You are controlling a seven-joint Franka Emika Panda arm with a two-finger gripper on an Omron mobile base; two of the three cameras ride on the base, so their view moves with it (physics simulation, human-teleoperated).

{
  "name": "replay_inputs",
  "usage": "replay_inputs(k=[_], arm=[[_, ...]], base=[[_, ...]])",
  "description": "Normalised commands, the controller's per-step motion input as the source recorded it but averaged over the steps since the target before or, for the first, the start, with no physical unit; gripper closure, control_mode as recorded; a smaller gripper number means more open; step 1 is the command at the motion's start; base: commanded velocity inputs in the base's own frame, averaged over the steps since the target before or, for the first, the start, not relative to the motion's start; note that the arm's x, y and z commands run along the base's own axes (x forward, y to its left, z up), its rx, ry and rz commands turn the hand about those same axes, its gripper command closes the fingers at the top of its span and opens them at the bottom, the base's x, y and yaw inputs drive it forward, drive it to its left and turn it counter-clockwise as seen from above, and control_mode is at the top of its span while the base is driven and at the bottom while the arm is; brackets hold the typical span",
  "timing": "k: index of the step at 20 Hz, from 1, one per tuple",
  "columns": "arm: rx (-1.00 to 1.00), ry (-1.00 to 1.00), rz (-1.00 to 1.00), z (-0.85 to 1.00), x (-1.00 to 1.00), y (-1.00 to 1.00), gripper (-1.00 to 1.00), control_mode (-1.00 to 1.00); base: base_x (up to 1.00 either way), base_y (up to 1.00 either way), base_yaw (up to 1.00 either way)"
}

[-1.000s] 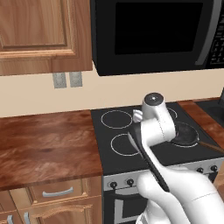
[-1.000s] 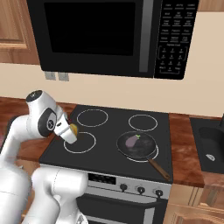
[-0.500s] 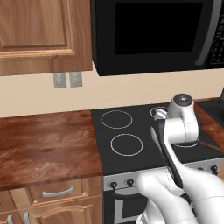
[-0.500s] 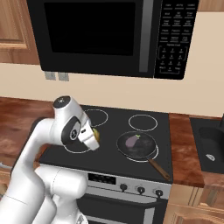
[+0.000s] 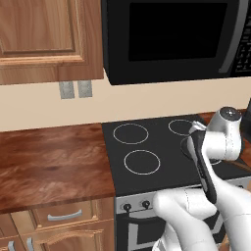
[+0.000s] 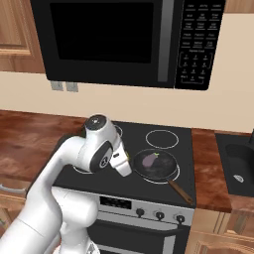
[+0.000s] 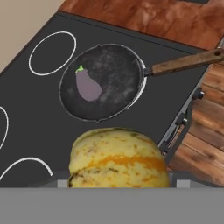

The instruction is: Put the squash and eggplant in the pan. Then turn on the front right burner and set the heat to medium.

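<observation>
While the squash [image 7: 118, 157] fills the lower middle of the hand view, a mottled yellow ball with an orange band, it sits between the finger tips of the end effector [image 7: 118, 181], whose jaws stand fairly wide and are closed on it. It is held in the air over the black glass cooktop [image 7: 35, 100], just short of the pan's near rim rather than above its middle. In the right base view a sliver of yellow shows just beside the hand, near the pan's left edge.

The eggplant [image 7: 87, 85] lies inside the pan [image 7: 113, 65], on its floor and toward one side, purple with a green stem cap; the right base view shows it [image 6: 149, 159] in the same place. The pan [image 6: 166, 171] rests on the front right burner [image 6: 159, 181], whose white ring peeks out from under its rim, and its long brown handle [image 6: 180, 191] points toward the front right corner of the stove.

Farther out, the other three burner rings are bare. Control knobs [image 6: 159, 215] line the stove's front panel. A wooden countertop [image 5: 49, 162] adjoins the stove on the left, another stretch of it [image 6: 208, 173] lies to the right, and a black microwave [image 6: 124, 39] hangs above.
</observation>
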Motion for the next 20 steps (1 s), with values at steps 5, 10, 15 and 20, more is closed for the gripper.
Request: replay_inputs(k=[5,10,15,20], arm=[[0.07,0.01,0.0,0.0,0.18,-0.35,1.0,-1.0],[0.04,0.03,0.0,0.0,0.27,-0.27,1.0,-1.0],[0.02,0.0,0.0,0.0,0.3,-0.23,1.0,-1.0],[0.01,0.02,0.0,-0.02,0.26,-0.21,1.0,-1.0]], base=[[0.0,0.0,0.0],[0.0,0.0,0.0],[0.0,0.0,0.0],[0.0,0.0,0.0]])
